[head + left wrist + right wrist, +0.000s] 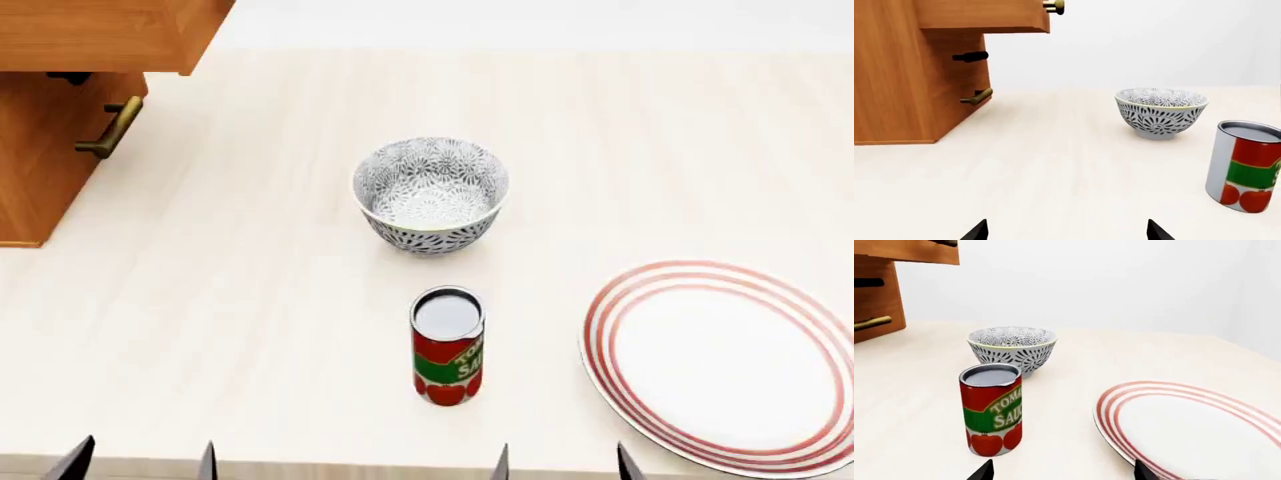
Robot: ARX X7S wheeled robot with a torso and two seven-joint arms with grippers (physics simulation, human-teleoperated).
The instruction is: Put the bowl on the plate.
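Observation:
The bowl (430, 193) stands upright on the pale table, patterned grey and white, empty; it also shows as the bowl (1161, 112) and the bowl (1012, 349). The plate (725, 362), white with red rings, lies flat at the near right, also seen as the plate (1194, 427). My left gripper (140, 462) is open at the table's near edge, well short of the bowl; its tips frame bare table at the left gripper (1067, 231). My right gripper (561, 462) is open too, between the can and the plate, seen as the right gripper (1062, 471). Neither holds anything.
A red tomato-sauce can (447, 345) stands upright between the bowl and the near edge, also visible as the can (1245, 167) and the can (991, 409). A wooden cabinet (54, 110) with brass handles and an open drawer occupies the far left.

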